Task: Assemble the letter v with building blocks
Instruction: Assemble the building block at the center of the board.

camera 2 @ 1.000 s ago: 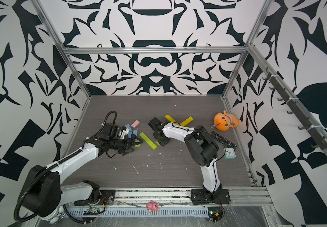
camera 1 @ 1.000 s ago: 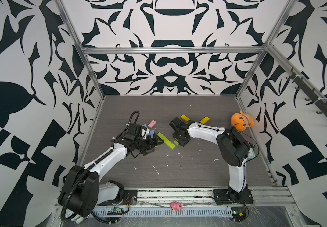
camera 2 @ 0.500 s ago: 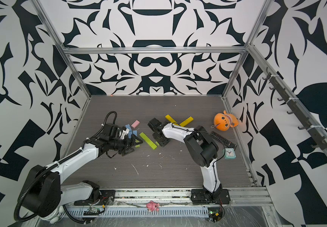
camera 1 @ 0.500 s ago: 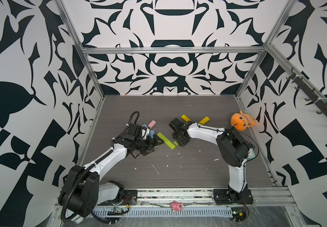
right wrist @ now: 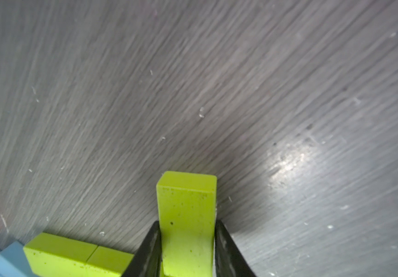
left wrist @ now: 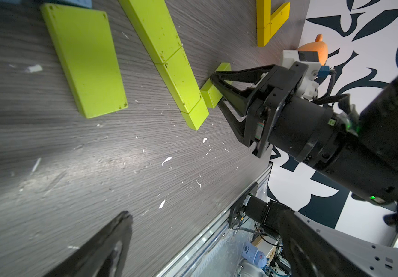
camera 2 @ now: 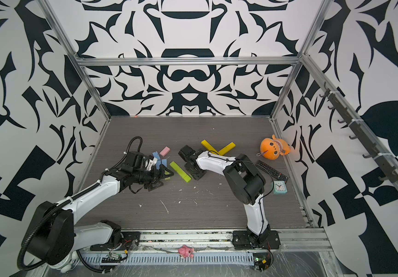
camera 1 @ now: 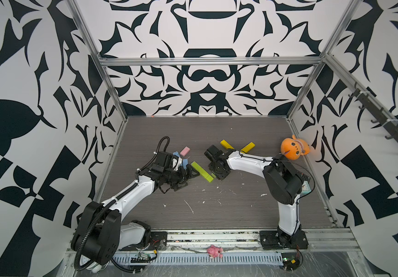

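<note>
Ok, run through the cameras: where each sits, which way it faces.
Top views: high above the arm bases, facing down toward the back wall; left arm and right arm whole.
Left wrist: looks across the table at the lime row and right jaws; own jaw tips show.
Right wrist: looks down past its own jaws, shut on a lime block.
Shared: both wrist views show that block.
</note>
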Motion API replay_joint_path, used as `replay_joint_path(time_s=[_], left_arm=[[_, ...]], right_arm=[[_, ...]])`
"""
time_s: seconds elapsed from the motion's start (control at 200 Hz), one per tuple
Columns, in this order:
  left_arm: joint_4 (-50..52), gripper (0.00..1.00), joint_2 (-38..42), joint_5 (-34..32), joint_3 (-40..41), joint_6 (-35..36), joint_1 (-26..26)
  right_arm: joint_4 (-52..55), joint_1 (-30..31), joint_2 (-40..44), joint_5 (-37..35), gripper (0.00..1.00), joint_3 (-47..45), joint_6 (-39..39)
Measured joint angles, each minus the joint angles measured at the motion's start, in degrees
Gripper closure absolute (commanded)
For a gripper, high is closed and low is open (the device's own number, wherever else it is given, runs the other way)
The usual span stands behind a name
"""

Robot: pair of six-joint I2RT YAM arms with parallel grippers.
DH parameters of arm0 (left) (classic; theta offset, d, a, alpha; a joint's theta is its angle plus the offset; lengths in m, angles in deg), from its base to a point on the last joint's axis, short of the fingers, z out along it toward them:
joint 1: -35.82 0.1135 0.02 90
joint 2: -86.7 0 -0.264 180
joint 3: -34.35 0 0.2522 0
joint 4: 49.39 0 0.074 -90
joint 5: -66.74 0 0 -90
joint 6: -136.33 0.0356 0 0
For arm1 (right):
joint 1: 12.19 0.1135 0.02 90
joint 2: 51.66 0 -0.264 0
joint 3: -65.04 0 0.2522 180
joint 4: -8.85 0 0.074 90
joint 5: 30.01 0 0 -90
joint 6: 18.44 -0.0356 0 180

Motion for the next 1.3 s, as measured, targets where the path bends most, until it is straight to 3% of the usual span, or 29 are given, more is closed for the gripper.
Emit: replay_joint_path(time_s=[1.3], left_arm=[[-0.4, 0.0, 0.0, 0.3, 0.9, 0.0, 0.0]], right_arm=[[-0.2, 0.6, 0.2, -0.7, 0.64, -0.3, -1.2]])
